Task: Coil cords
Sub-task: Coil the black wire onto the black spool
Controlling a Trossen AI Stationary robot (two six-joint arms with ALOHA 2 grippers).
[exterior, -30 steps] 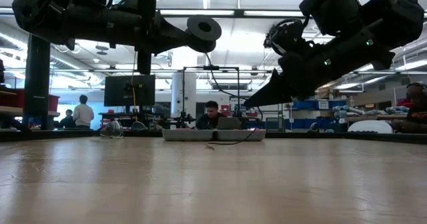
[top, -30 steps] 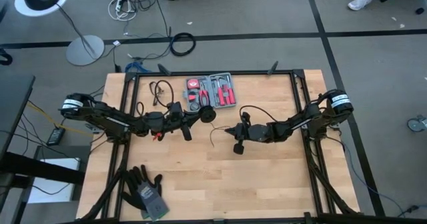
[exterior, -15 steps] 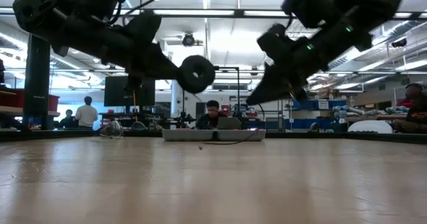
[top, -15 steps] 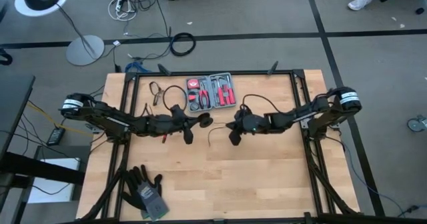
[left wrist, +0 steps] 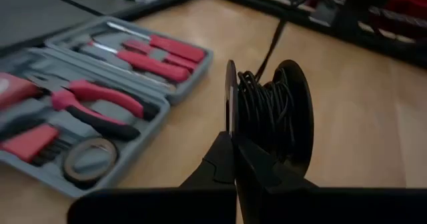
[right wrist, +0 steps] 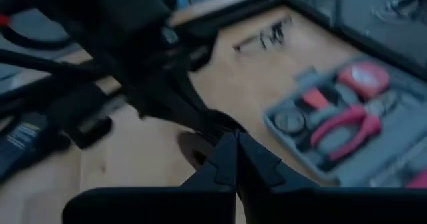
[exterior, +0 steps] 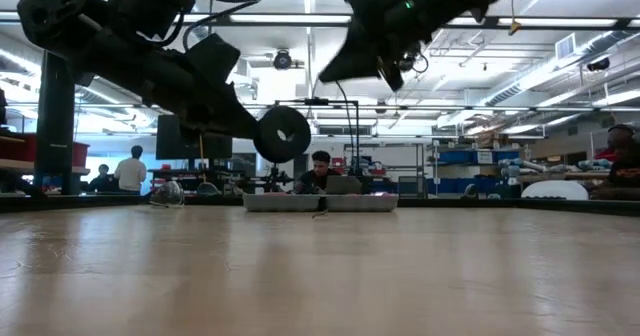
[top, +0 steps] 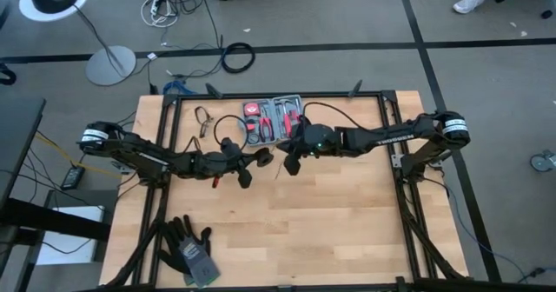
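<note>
Table (top: pixel 330 231): wooden. Tool kit (top: pixel 276 119): open, at far edge. Left gripper (top: pixel 258 158): clamped on spool (left wrist: pixel 270 117), raised beside kit, wound with cord (left wrist: pixel 261 107). Right gripper (top: pixel 282 149): fingers closed, pinching cord just beside spool.

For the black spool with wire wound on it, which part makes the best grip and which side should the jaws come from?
Grip the spool by one thin flange, at its rim, coming edge-on from the side away from the tool kit. The flanges are flat discs that shut jaws can pinch, while the wound wire fills the core between them. The left gripper holds it this way now, spool on edge above the table.
</note>
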